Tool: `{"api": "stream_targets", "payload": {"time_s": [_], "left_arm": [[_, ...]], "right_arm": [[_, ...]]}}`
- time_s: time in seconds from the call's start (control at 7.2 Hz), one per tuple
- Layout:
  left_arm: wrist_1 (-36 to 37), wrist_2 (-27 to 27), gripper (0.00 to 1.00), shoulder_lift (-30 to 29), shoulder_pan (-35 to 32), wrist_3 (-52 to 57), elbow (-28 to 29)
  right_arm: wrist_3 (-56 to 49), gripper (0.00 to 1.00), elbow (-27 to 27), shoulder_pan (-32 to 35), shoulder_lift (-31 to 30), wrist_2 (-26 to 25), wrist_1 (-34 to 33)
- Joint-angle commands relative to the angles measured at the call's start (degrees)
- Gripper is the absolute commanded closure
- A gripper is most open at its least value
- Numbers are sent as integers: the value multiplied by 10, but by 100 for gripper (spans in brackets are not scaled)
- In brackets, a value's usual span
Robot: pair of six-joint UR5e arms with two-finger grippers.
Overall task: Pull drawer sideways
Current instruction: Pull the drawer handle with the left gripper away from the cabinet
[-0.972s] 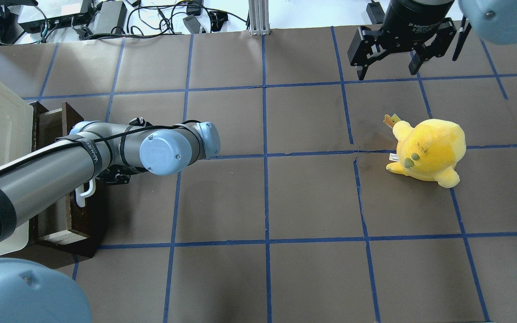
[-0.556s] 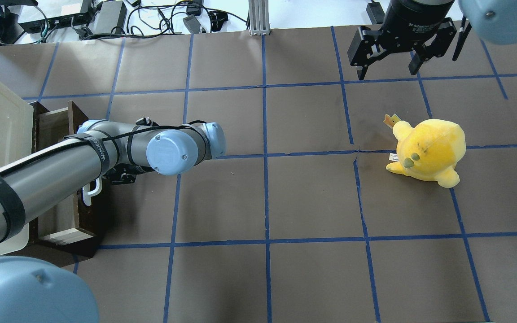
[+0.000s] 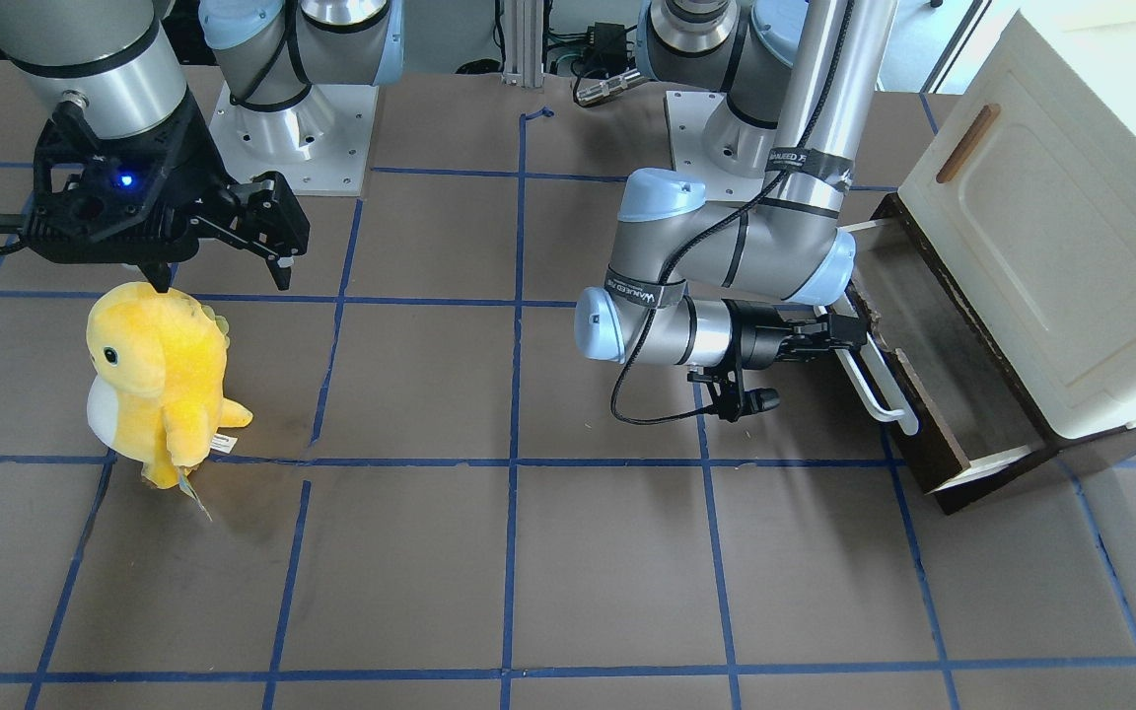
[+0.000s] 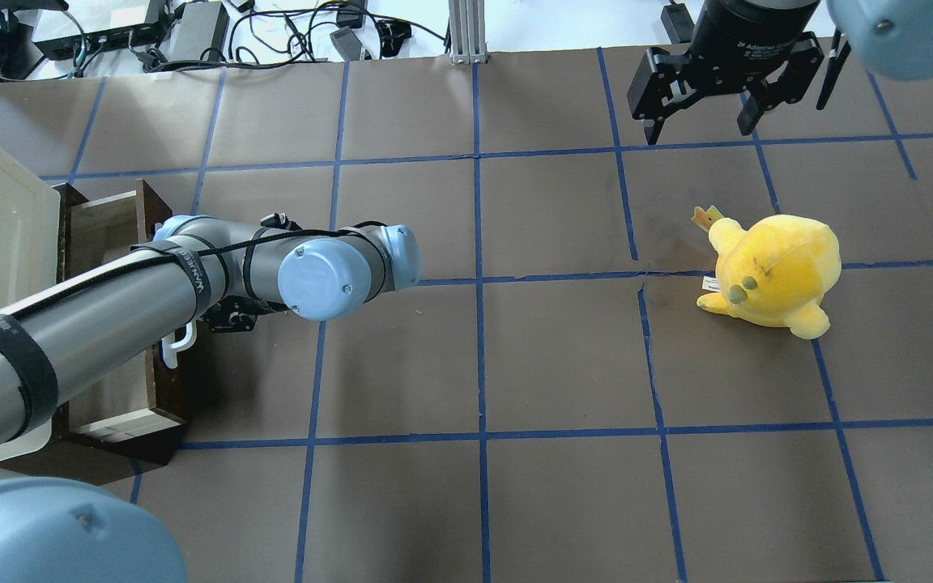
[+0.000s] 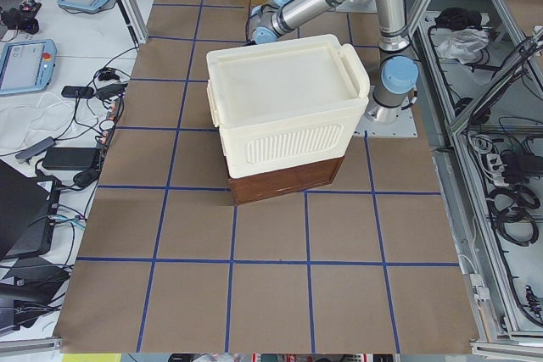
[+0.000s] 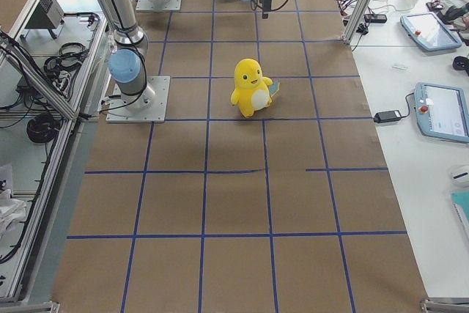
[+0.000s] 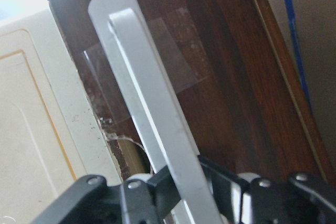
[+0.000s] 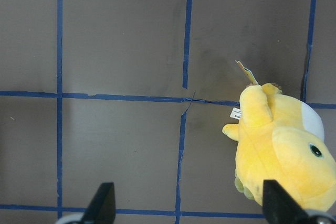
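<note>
Left arm's fingers (image 7: 149,186) are clamping narrow on the long white bar handle (image 7: 152,119) of the wide shallow dark-brown-fronted wooden drawer (image 3: 928,446). The drawer is sitting just beyond the fingertips, approx. halfway out of the cream plastic cabinet (image 3: 1071,247). Pull prob. unfinished. Right arm's fingers (image 8: 103,206) are hanging spread wide w/ nothing between.

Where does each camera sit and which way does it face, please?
Front-facing: across the table, facing robot; bases, left gripper at drawer.
Overhead: behind the robot, looking down; left arm, right gripper.
Exterior left: table end, behind cabinet; left arm.
Exterior right: opposite end, toward plush; right arm.
Left wrist: close on drawer handle; its fingers.
Right wrist: down at plush; its fingertips.
Front-facing and overhead share the plush.
</note>
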Motion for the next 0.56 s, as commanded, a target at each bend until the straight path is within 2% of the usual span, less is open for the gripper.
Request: {"api": "stream_targets", "payload": {"time_s": [0.0, 0.28, 0.42], "left_arm": [[0, 1, 86, 0, -8, 1, 3], [0, 1, 83, 0, -12, 1, 3], [0, 0, 77, 0, -12, 1, 4]], "right_arm": [[0, 0, 0, 0, 0, 0, 0], [0, 0, 0, 0, 0, 0, 0], [0, 0, 0, 0, 0, 0, 0]]}}
